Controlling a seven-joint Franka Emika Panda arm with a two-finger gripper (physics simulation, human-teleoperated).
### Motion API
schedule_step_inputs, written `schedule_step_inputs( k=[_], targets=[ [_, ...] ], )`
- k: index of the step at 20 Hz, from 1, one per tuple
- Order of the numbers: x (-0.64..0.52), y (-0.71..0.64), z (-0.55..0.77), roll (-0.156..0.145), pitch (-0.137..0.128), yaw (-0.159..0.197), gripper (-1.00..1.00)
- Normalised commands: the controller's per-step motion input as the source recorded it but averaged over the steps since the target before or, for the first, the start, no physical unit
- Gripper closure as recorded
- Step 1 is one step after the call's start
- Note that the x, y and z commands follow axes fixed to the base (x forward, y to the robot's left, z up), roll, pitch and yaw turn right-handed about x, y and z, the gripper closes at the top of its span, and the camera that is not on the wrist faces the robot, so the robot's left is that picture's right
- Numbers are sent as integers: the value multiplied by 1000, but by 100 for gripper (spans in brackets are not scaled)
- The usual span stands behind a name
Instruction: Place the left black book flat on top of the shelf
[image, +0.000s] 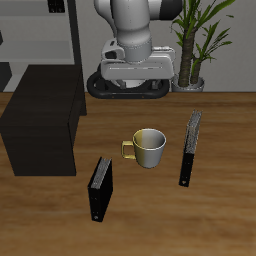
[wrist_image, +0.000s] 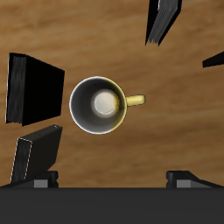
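Hand (wrist_image: 114, 179) spread, holding nothing. Slim black right book (image: 190, 150) stands on edge at 3 o'clock of the yellow-handled mug (image: 148, 147), exterior view. An off-centre pinch could topple it before it reaches the matte black box shelf (image: 40, 130).

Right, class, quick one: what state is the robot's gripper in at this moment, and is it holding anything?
Gripper: open, holding nothing; its fingertips sit apart above the mug.

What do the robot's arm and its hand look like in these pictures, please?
The arm is bulky and rounded, with glossy white-grey shells and darker grey bands at the joints, standing on a black oval base. No cables or markings are visible. Of the hand, only a black body and two dark, blocky fingertips show in the wrist view.
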Motion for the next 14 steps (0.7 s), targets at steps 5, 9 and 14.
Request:
schedule_step_inputs(
  k=[5, 9, 14],
  targets=[
    [101, 455, 42, 2, -21, 9, -100],
    [257, 543, 113, -43, -36, 18, -100],
    [225, 438, 13, -34, -20, 5, -100]
  ],
)
